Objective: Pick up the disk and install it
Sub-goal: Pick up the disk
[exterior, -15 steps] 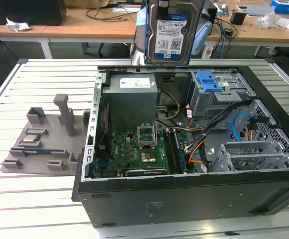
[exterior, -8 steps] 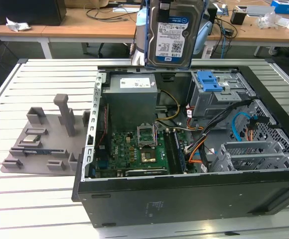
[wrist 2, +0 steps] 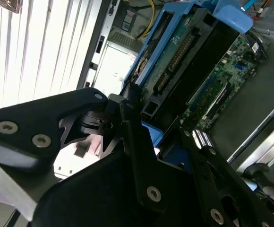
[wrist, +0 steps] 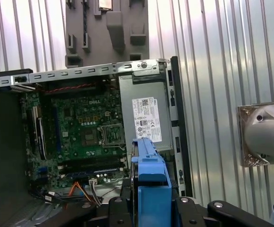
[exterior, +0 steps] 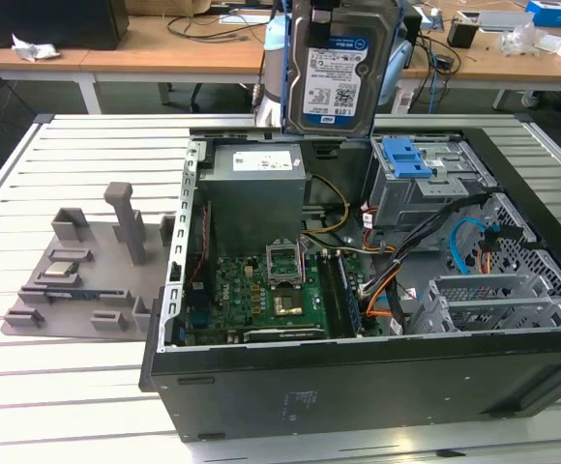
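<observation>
2 fingers [wrist 2: 136, 142] clamp the disk [exterior: 337, 77] between them, upright, above the open computer case [exterior: 358, 387].

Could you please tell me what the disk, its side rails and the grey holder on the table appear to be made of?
The disk: apparently bare metal casing, dull silver, with a paper-like white-and-blue label. Its side rails: likely moulded plastic, uniform glossy blue. The grey holder: probably plastic, matte and evenly grey, though painted material can't be excluded.
</observation>
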{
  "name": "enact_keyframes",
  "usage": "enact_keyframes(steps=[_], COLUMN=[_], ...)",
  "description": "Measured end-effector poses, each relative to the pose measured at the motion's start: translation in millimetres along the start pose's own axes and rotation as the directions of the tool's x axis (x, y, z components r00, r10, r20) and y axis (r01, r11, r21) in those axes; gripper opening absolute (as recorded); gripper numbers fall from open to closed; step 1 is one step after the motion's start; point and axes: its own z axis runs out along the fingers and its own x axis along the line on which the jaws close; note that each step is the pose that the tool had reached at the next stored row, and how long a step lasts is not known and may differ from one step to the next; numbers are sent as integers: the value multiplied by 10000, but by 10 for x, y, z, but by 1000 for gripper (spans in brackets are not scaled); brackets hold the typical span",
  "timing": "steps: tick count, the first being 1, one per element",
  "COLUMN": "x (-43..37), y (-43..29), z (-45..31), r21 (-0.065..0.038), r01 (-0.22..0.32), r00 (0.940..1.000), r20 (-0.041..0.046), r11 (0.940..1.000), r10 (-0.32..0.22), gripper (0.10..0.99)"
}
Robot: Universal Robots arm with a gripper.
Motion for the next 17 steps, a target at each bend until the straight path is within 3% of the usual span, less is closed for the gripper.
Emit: enact_keyframes(steps=[5,17], x=[75,170], y=[-9,-20], z=[1,2], r21=[0,0], r01=[1,1], r00=[10000,10000], r20=[0,-1], r11=[10000,10000], r10=[-1,-1], gripper=[369,369])
